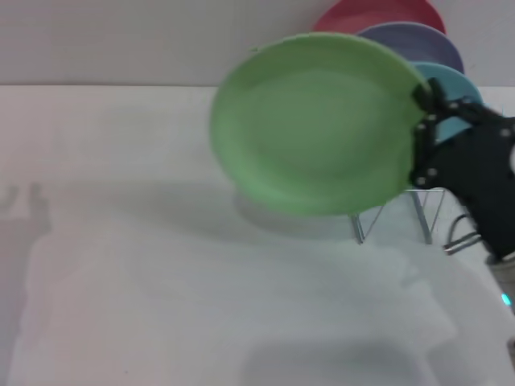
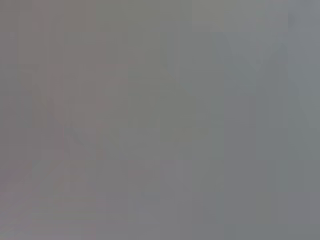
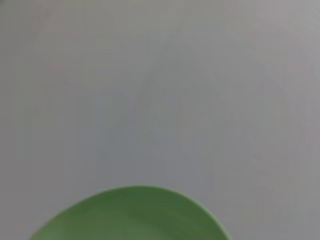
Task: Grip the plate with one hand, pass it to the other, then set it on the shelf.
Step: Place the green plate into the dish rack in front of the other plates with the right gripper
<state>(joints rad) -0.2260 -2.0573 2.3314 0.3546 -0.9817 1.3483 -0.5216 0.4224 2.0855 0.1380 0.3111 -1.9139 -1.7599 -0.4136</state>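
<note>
Holding the plate (image 1: 318,125) by its right-hand rim, the right gripper (image 1: 424,98) is clenched on the edge at the right of the head view, plate lifted clear of the white table (image 1: 161,265) and tilted almost upright, face toward the camera. Just behind and below it stands the shelf (image 1: 390,213), with the turquoise plate (image 1: 451,80), the lavender plate (image 1: 418,40) and the red plate (image 1: 378,14) racked one behind another. No writing legible anywhere; left gripper not seen, its wrist view plain grey.
</note>
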